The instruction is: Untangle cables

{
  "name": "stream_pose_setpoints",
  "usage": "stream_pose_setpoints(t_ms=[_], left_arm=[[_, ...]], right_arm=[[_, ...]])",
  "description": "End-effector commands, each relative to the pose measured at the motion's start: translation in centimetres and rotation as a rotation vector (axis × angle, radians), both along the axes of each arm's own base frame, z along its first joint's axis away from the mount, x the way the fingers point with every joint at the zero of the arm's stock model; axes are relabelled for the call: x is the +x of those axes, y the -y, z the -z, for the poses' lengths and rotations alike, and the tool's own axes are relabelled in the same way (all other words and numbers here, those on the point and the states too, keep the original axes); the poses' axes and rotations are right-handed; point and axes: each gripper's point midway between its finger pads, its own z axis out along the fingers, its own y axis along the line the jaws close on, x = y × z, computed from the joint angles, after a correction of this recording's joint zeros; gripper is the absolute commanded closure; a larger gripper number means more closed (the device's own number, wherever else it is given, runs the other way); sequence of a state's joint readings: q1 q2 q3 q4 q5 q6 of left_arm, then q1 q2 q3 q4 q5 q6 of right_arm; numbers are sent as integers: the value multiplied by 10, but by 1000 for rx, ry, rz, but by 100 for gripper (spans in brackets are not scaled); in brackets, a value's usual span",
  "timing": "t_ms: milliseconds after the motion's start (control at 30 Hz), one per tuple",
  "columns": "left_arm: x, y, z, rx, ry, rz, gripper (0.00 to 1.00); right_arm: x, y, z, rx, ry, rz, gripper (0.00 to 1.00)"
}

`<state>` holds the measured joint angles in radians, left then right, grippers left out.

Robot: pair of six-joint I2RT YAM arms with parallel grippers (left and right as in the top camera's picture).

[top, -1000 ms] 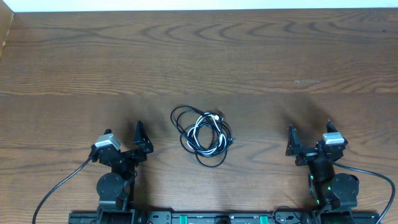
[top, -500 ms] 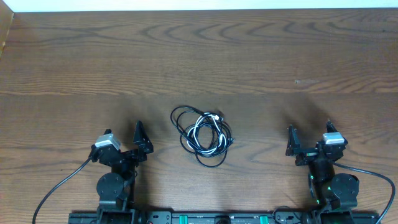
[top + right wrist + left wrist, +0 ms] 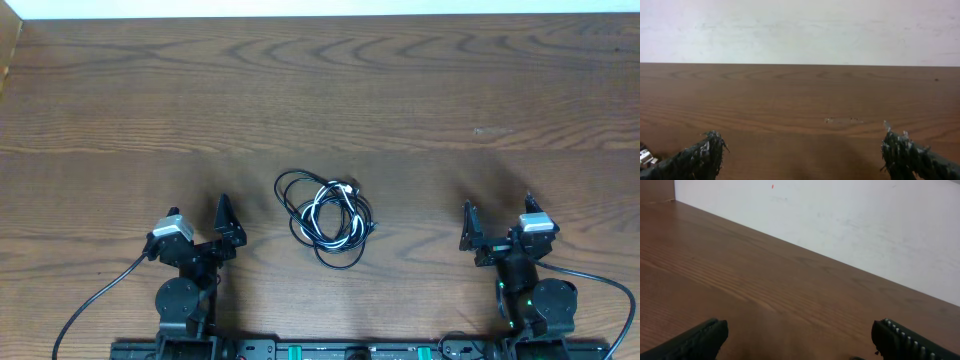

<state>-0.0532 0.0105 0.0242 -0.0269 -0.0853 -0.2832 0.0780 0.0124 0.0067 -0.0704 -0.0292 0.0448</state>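
**Desk inspection: one cable tangle at centre, both tools wide and empty**

Surface and room: The desk (image 3: 320,90) is dark brown wood with a marked grain that runs left to right. A plain white wall (image 3: 320,8) stands along its far edge. One pale scuff (image 3: 490,131) shows on the far right part of the wood.

Count: There are two arms, two tools and one bundle of cables (image 3: 325,215). The bundle holds one white cord (image 3: 320,207). The black cords (image 3: 285,190) overlap too closely for their number to be settled. One small pale plug end (image 3: 348,186) shows at the far side of the bundle.

Position: The cables lie flat on the desk near its middle, between the two arms and slightly farther out than they are. They are well apart from both tools and nothing touches them.

Orientation: The tangle is a loose oval. Its long axis runs diagonally from far left to near right. The widest black loop is at the far-left end and a single black loop trails toward the near edge.

Tools: The left tool (image 3: 800,327) sits near the near-left edge, spread wide with nothing between its fingers (image 3: 700,337). The right tool (image 3: 801,137) sits at the near right, likewise spread wide and empty. Both face the far wall.
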Motion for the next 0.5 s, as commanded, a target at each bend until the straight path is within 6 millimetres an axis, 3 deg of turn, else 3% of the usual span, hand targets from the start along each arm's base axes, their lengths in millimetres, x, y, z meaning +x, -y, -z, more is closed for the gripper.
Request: stream_pose_setpoints(t_ms=[0,467], left_arm=[[-1,-5,17,21,-51,-27,3],[-4,0,8,22,-150,8,3]], right_arm=[[0,-2,0,2,1,-7,1],[0,-2,0,2,1,-7,1]])
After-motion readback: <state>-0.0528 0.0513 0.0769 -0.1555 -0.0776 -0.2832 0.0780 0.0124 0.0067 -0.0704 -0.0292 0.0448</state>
